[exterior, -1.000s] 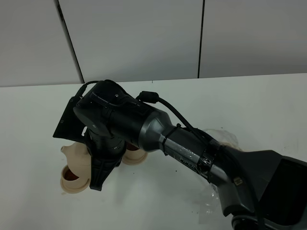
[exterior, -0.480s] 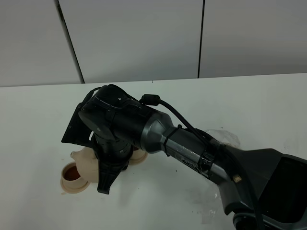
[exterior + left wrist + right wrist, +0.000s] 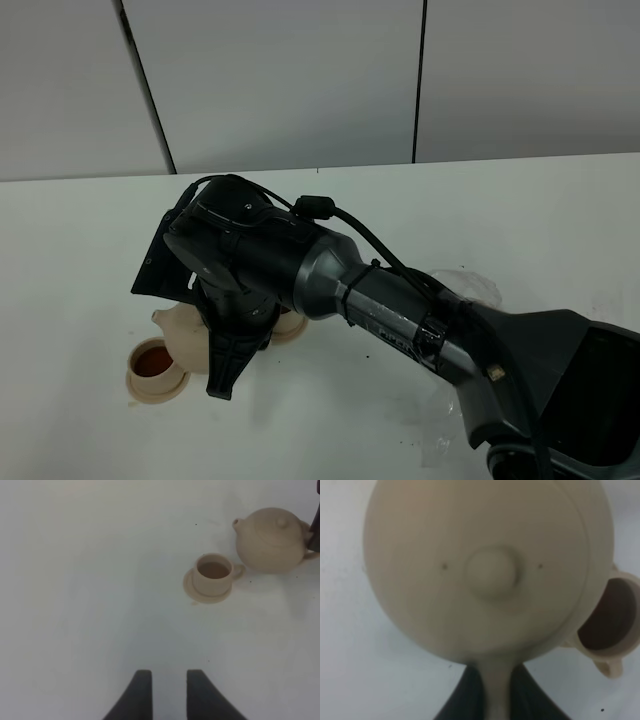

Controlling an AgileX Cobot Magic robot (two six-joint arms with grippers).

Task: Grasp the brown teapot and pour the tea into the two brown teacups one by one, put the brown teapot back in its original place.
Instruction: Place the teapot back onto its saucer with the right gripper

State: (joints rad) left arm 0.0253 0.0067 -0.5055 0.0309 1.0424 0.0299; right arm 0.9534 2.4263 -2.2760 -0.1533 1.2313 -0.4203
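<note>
Now brown teapot (image 3: 185, 328) tipped back nearer level, spout lifted off filled teacup (image 3: 153, 361); second pour looks finished. Right gripper (image 3: 496, 692) clamped on handle. Putting teapot back next. Left gripper (image 3: 164, 690) empty, fingers narrowly apart.

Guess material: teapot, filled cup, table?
Teapot: looks like matte unglazed ceramic, beige, no glare, fine dark specks. Filled cup with saucer: same matte beige ceramic look, thick rim. Table: smooth white, soft sheen, maybe laminate; can't confirm.
</note>
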